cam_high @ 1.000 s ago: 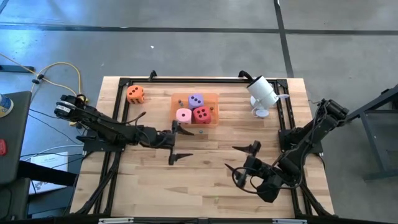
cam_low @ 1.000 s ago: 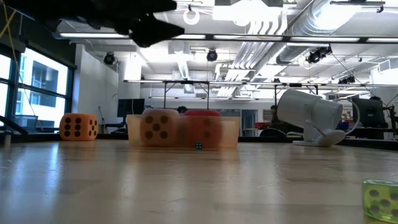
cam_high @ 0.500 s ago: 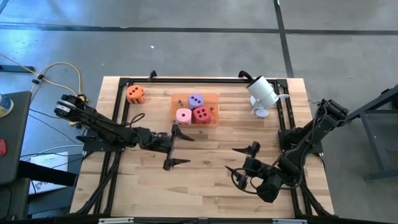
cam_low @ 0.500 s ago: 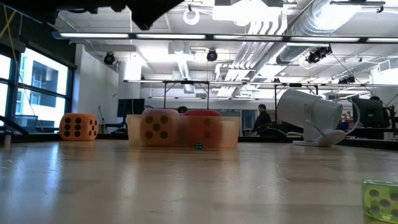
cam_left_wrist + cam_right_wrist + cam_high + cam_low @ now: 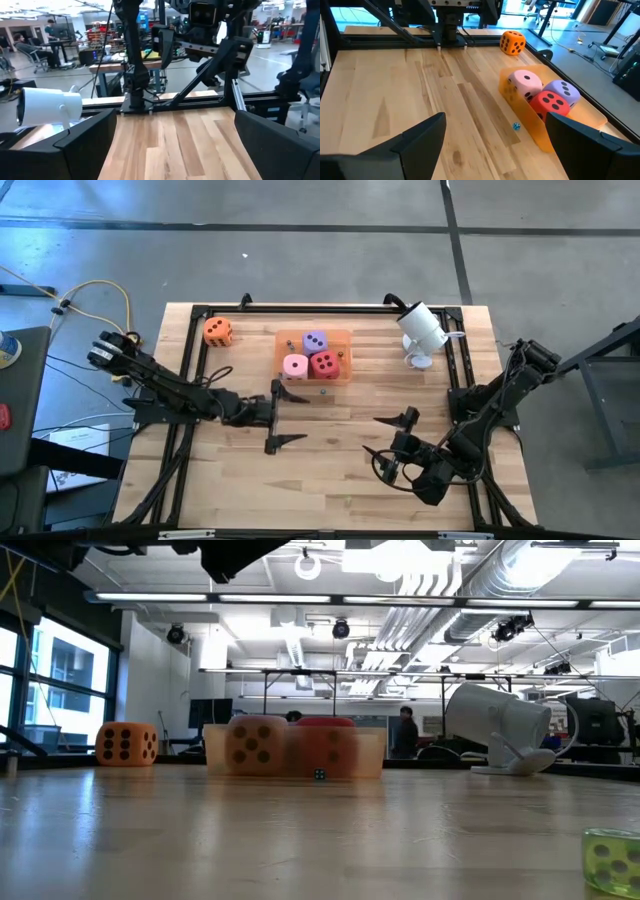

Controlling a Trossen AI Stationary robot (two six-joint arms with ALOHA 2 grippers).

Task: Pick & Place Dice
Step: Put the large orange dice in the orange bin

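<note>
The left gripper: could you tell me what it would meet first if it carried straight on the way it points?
The left gripper, open and empty, points across bare table toward the right arm; the way looks free until there.

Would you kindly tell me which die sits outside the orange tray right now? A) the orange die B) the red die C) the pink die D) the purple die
A: the orange die rests alone on the bare wood near the table's far left corner, while the pink die, red die and purple die all sit inside the orange tray.
</note>
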